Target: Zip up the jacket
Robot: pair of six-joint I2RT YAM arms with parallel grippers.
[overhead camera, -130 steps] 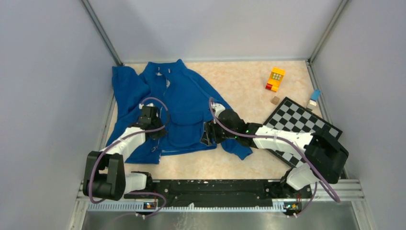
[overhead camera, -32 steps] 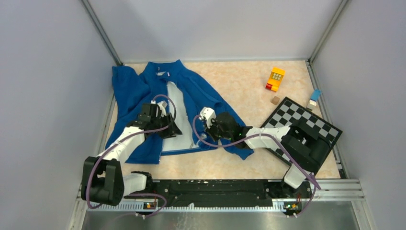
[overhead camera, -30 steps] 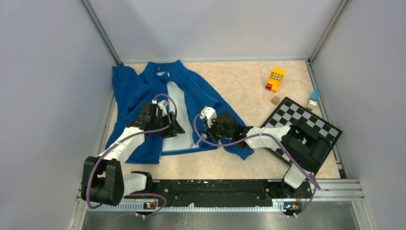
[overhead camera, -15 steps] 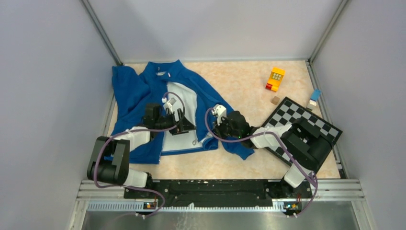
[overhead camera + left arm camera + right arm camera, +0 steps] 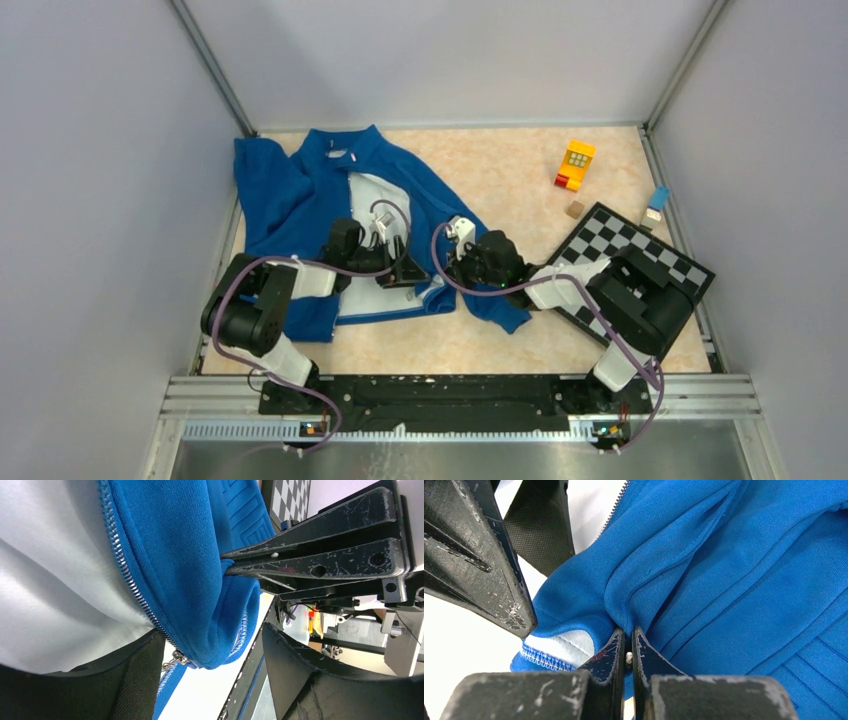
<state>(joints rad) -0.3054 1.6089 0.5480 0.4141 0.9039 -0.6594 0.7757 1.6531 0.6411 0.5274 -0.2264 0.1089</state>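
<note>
Clamping jacket (image 5: 300, 190) hem in right gripper (image 5: 627, 632), presumably as anchor, while straddling zipper pull (image 5: 176, 659) with left gripper (image 5: 210, 645) spread apart, gripping nothing.

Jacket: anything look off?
Yes. The jacket lies open, with its pale lining exposed down the front. Near the hem, the right gripper is shut on a bunched fold of blue fabric, not on the zipper pull. The pull hangs free by the open left gripper.
</note>
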